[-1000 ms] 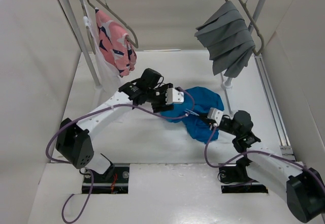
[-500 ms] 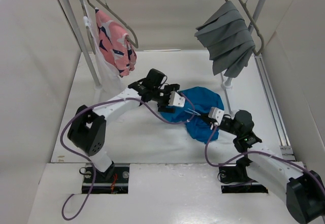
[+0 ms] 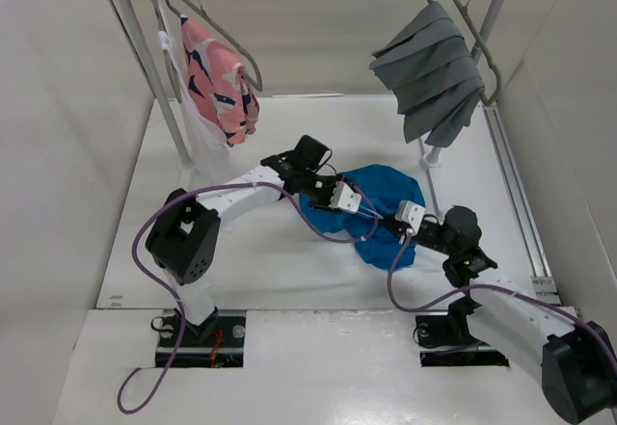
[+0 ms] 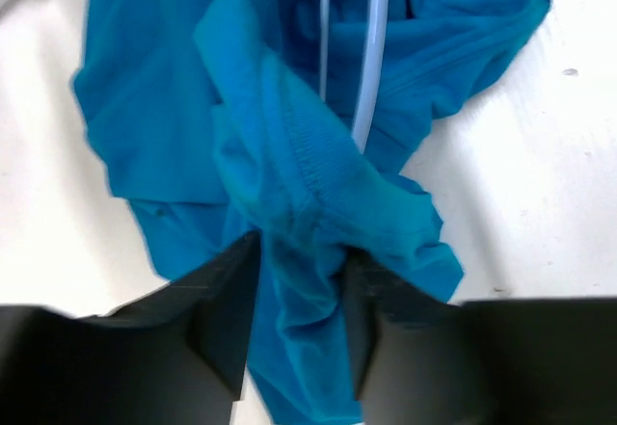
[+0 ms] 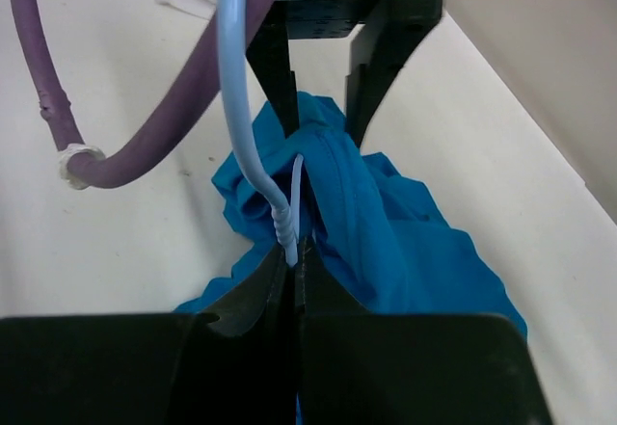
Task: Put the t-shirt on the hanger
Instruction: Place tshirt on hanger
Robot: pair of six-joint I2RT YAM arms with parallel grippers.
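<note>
Left claw [image 4: 294, 276] shifted right — closing on t-shirt [image 4: 154, 107]; right claw [image 5: 294, 263] pinching hanger [image 5: 231, 107], white table [image 3: 260, 261]

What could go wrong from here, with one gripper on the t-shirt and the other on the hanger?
The right gripper pinches only the thin wire of the hanger; it might twist or slip.
The left gripper is closing on a bunched fold of the t-shirt, so the cloth may drag instead of opening.
The purple cable hangs near the hanger and could snag.
</note>
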